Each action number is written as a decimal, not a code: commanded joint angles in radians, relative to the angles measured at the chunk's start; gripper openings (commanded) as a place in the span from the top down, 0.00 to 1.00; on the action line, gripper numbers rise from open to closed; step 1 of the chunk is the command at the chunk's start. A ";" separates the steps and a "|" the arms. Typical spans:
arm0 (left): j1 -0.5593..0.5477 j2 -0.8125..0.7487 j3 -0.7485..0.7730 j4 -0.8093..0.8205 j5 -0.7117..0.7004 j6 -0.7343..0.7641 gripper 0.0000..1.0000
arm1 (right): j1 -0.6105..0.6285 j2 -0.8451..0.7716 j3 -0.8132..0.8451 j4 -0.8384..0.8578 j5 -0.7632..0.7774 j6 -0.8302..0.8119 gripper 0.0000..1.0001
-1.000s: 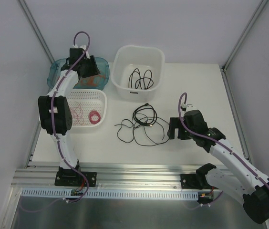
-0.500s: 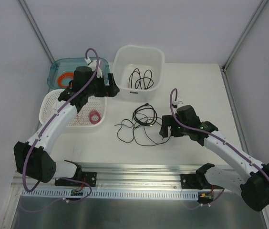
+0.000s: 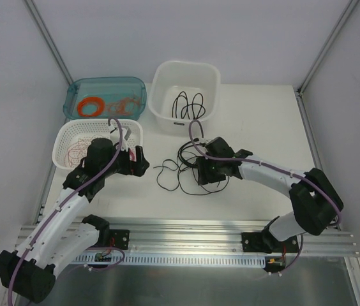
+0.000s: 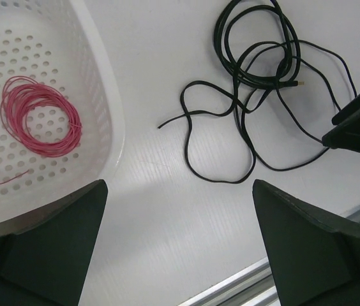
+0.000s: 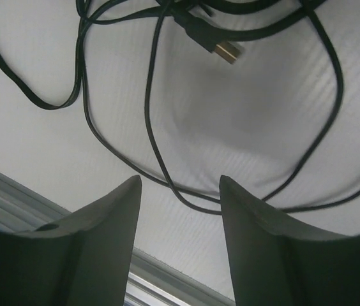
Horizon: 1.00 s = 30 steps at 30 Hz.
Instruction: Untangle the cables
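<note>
Hovering my right gripper [image 5: 180, 191] half-spread astride one strand of the thin tangled black cables [image 3: 186, 166] on the white table [image 3: 256, 127], I'd pinch that strand only; left gripper [image 4: 177, 210] gapes wide, empty.

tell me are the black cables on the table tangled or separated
Tangled: the cables lie in one heap of overlapping loops, strands crossing each other on the table.

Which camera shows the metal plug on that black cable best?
The right wrist view: the plug sits close up, gold tip and black housing clear. The left wrist view shows only its tiny pale tip from afar. In the top view it is too small to pick out.
</note>
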 commanded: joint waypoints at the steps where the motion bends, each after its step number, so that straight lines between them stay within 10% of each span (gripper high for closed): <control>1: -0.006 -0.071 -0.045 0.013 -0.068 0.033 0.01 | 0.029 0.077 0.084 0.041 -0.064 0.023 0.48; 16: -0.006 -0.092 -0.048 0.018 -0.246 0.041 0.01 | 0.108 0.143 0.167 -0.020 -0.072 -0.012 0.98; 30: -0.004 -0.083 -0.048 0.023 -0.237 0.039 0.01 | 0.097 -0.184 0.831 -0.609 0.045 -0.275 0.99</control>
